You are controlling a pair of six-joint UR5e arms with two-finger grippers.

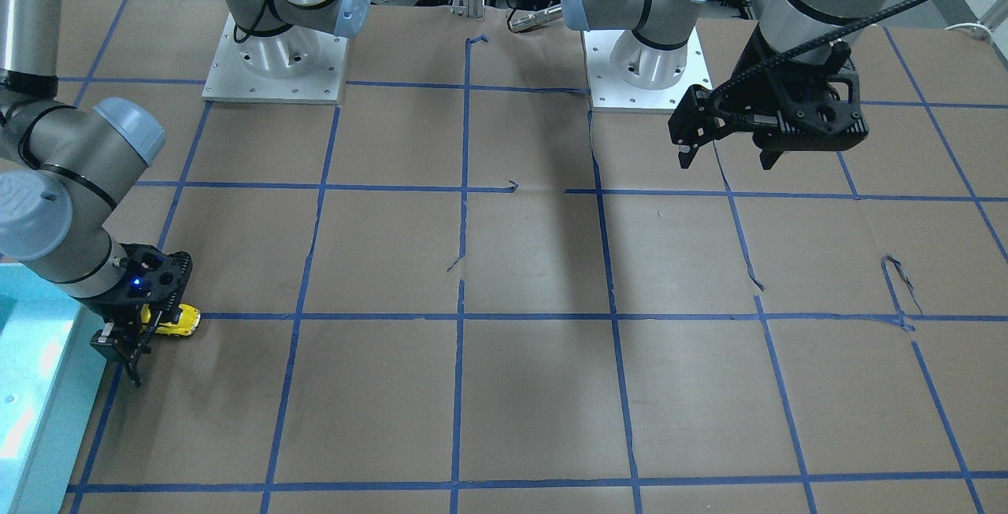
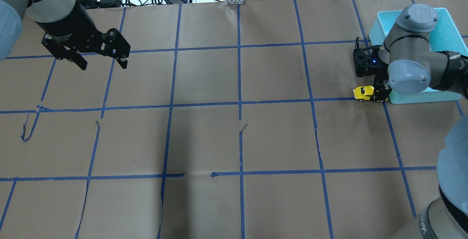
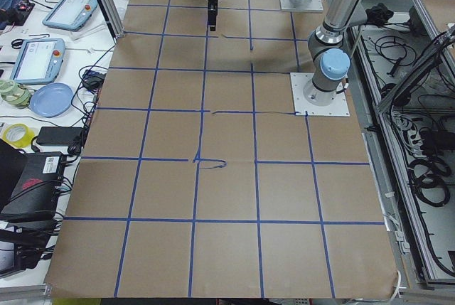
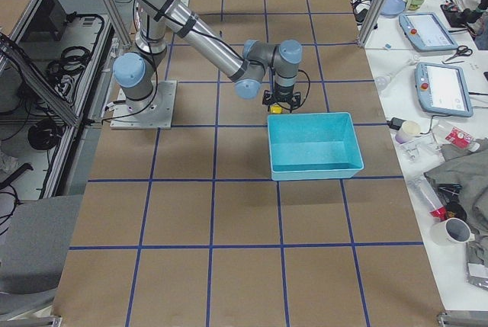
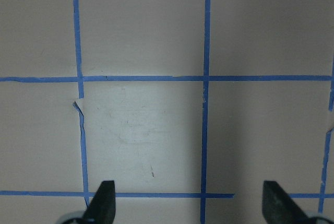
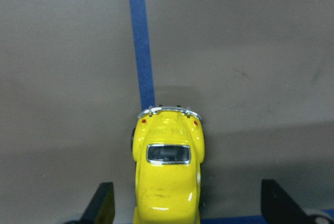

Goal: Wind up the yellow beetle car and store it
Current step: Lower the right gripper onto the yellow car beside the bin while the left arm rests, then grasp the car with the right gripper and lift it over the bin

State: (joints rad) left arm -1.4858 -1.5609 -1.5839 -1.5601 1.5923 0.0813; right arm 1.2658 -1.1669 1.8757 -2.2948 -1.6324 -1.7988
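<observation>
Slack is what I read on the far left: the left end effector hangs above the counter, spread wide with nothing between its tips. Moving right across the blue tape grid, the yellow beetle car sits on the counter on a tape line, just beside the teal bin. The right end effector is lowered over it, wide open and holding nothing, one tip on either side of the body and neither touching. My worry is the closing. From the wrist camera the car sits off-centre, nearer one tip, so I judge that tip would meet it first and shove or roll it on its free wheels. The shell is rounded and glossy, so a pinch placed high could squirt it out. When winding, the wheels may skid on the paper instead of turning, and the bin wall leaves little room on that side. The car itself is tiny and bright yellow, with a domed roof, a small dark window, two red lamps and a silvery bumper.
</observation>
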